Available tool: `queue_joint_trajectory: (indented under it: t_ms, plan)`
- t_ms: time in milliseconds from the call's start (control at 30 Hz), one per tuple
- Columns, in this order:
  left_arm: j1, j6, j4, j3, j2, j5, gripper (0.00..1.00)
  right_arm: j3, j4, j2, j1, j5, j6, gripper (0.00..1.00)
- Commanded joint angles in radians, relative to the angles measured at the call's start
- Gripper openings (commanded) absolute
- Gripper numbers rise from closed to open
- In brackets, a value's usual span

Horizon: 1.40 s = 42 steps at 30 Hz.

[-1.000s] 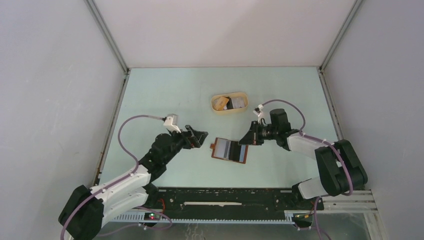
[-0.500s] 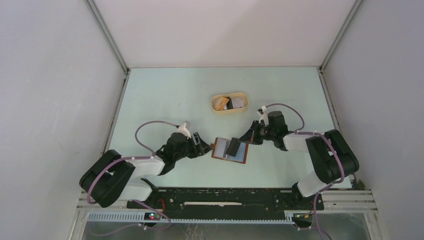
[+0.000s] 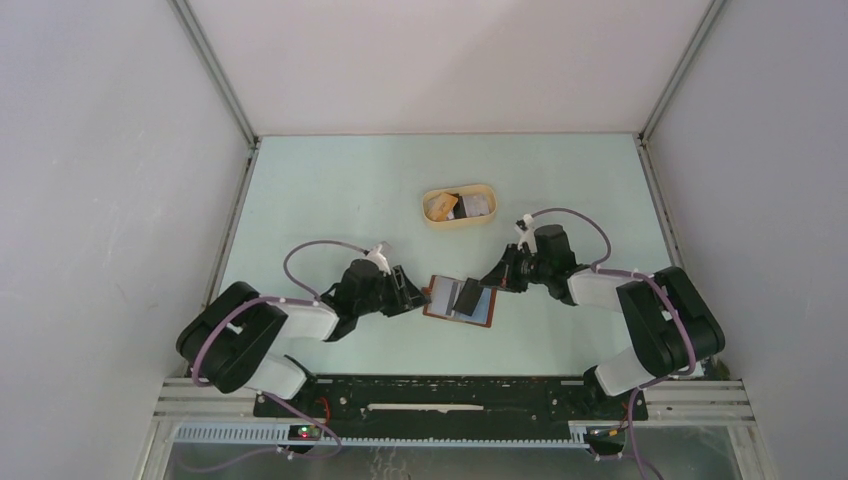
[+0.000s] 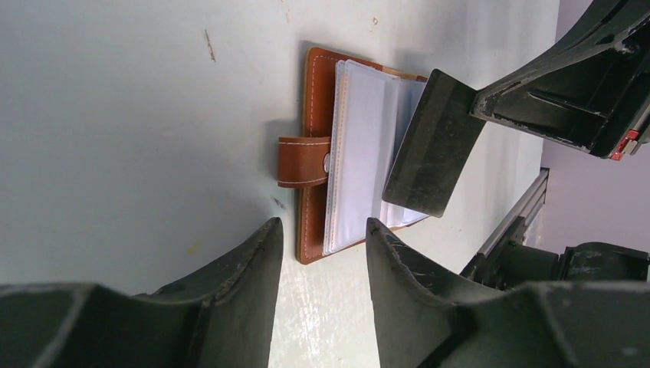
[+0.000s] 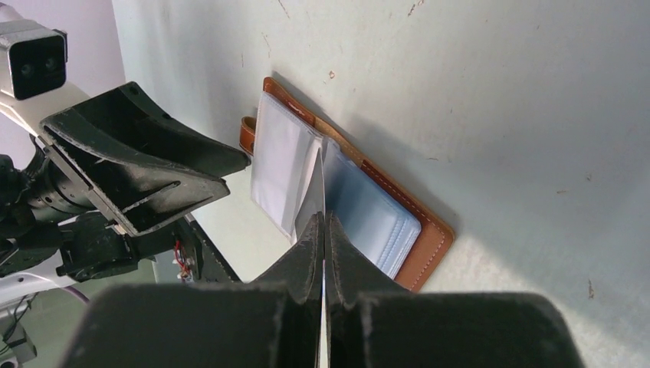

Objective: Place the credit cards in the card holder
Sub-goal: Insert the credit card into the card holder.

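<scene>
The card holder (image 3: 452, 302) lies open on the table, brown leather with clear sleeves. It shows in the left wrist view (image 4: 314, 115) and in the right wrist view (image 5: 425, 244). My right gripper (image 3: 492, 281) is shut on a dark credit card (image 3: 467, 295) and holds it tilted, its lower edge down among the sleeves. The card shows broadside in the left wrist view (image 4: 433, 146) and edge-on in the right wrist view (image 5: 320, 180) between the shut fingers (image 5: 323, 218). My left gripper (image 4: 322, 230) is open and empty, low at the holder's left edge, also seen in the top view (image 3: 412, 293).
A tan oval tray (image 3: 428, 214) stands behind the holder with more cards (image 3: 478, 205) inside. The black rail (image 3: 450, 395) runs along the near table edge. Grey walls close in the left, right and back.
My left arm has swung right and down, bringing its open gripper to the holder's left edge. My right gripper has moved down with the card onto the sleeves.
</scene>
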Motion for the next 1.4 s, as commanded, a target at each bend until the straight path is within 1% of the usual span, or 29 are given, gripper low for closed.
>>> queue_joint_trajectory:
  t_ms: [0, 133, 333, 667, 833, 1000, 1367]
  plan:
    - [0.002, -0.002, -0.015, 0.053, 0.038, 0.047, 0.48, -0.011, -0.002, -0.044, 0.006, 0.050, -0.053, 0.00]
    - [0.000, -0.003, -0.032, 0.067, 0.061, 0.056, 0.45, -0.011, -0.001, -0.039, -0.004, 0.058, -0.062, 0.00]
    - [0.001, -0.002, -0.054, 0.077, 0.079, 0.062, 0.42, -0.010, 0.048, -0.008, 0.025, 0.021, -0.044, 0.00]
    - [-0.001, -0.002, -0.076, 0.092, 0.097, 0.072, 0.33, 0.005, 0.039, 0.049, 0.038, -0.016, -0.010, 0.00]
    - [-0.001, 0.000, -0.077, 0.097, 0.101, 0.080, 0.31, 0.018, 0.021, 0.064, 0.041, -0.011, 0.002, 0.00]
    - [-0.006, 0.003, -0.076, 0.108, 0.114, 0.095, 0.31, 0.053, 0.005, 0.118, 0.041, -0.032, 0.025, 0.00]
    - [-0.013, 0.007, -0.074, 0.135, 0.140, 0.122, 0.30, 0.089, 0.036, 0.192, 0.049, -0.083, 0.054, 0.00]
